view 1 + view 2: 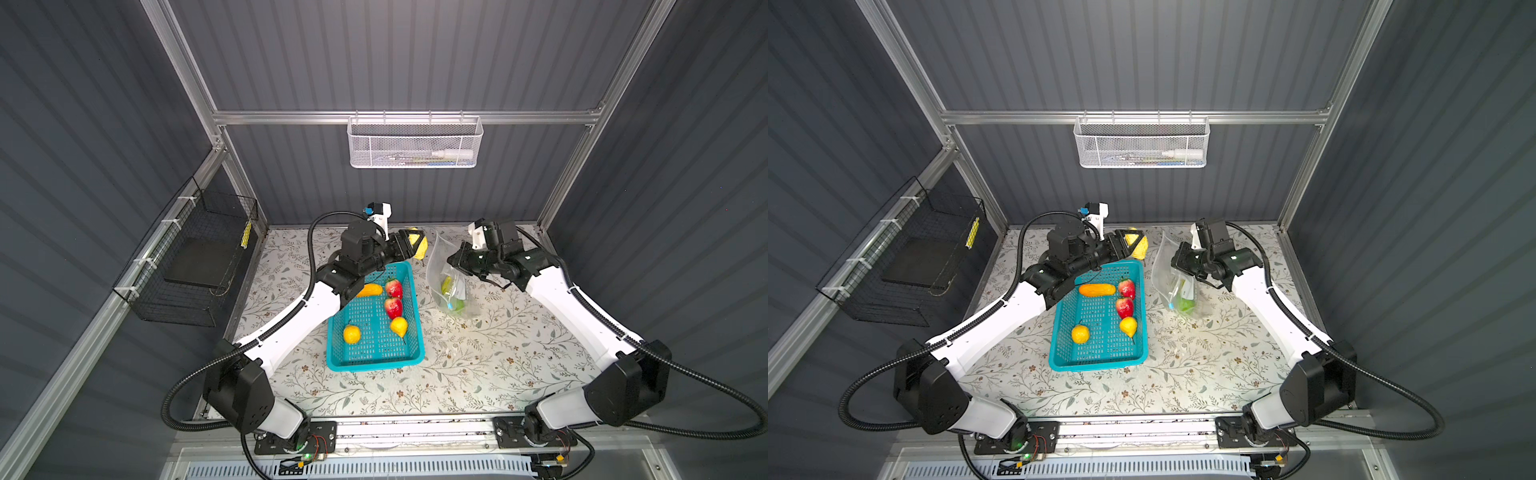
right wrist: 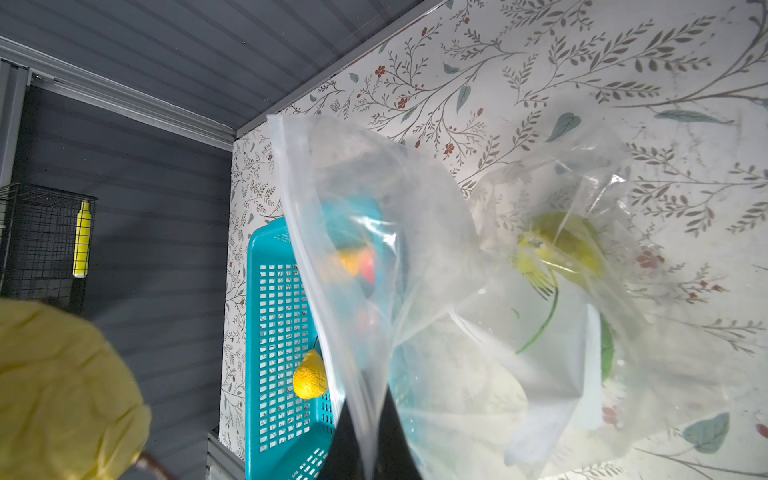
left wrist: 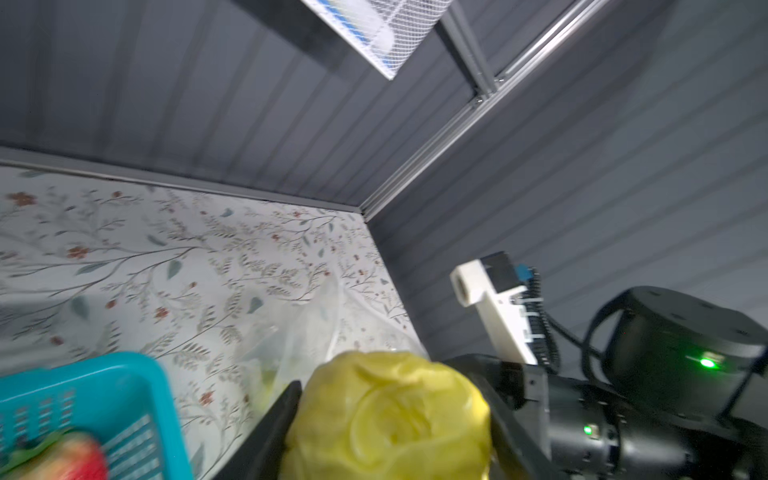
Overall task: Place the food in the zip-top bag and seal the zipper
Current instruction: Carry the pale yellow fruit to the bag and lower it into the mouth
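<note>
My left gripper [image 1: 417, 244] [image 3: 392, 432] is shut on a pale yellow oval fruit [image 3: 386, 415] [image 1: 1136, 244], held above the far end of the teal basket [image 1: 374, 365]. In both top views the clear zip-top bag [image 1: 451, 286] [image 1: 1177, 286] hangs beside it. My right gripper [image 1: 453, 262] [image 2: 370, 440] is shut on the bag's upper edge, and the zipper strip [image 2: 307, 257] runs away from its jaws. Green fruit [image 2: 561, 245] lies inside the bag. The basket holds an orange oblong [image 1: 370, 289], two strawberries [image 1: 393, 288] and two yellow fruits [image 1: 399, 326].
A white mesh basket [image 1: 413, 143] hangs on the back wall. A black wire basket [image 1: 195, 257] is fixed to the left wall. The floral table cover [image 1: 478, 374] stretches in front of the basket and the bag.
</note>
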You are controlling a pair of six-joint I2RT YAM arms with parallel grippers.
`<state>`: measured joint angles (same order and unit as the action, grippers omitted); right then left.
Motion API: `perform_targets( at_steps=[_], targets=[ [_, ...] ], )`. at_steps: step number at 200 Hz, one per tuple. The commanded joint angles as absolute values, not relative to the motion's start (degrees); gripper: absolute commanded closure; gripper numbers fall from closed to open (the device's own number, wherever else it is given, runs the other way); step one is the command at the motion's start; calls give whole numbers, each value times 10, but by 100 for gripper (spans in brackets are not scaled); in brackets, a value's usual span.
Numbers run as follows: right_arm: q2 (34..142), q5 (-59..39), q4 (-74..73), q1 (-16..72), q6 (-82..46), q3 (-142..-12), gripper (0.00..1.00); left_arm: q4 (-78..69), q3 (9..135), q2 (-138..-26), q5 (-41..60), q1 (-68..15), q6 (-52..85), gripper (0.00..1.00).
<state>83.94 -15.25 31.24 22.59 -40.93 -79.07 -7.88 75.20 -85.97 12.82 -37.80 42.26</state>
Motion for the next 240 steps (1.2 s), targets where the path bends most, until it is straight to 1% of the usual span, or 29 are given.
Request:
perform_targets(
  at_steps=[1, 36, 87, 135, 206, 240],
  targets=[
    [835, -161, 302, 224, -417, -784, 100, -150, 742, -878, 147, -408, 423, 45],
    [834, -168, 309, 223, -436, -790, 100, -170, 730, -901, 114, -448, 394, 46],
    [827, -167, 329, 220, -471, -804, 100, -210, 687, -903, 49, -466, 373, 48],
    [818, -179, 304, 219, -502, -795, 100, -207, 671, -911, 35, -472, 369, 49],
    [805, -187, 270, 219, -507, -778, 100, -159, 672, -946, 16, -473, 362, 48],
    [803, -186, 275, 219, -496, -773, 100, -103, 709, -970, 18, -473, 355, 44]
  ],
)
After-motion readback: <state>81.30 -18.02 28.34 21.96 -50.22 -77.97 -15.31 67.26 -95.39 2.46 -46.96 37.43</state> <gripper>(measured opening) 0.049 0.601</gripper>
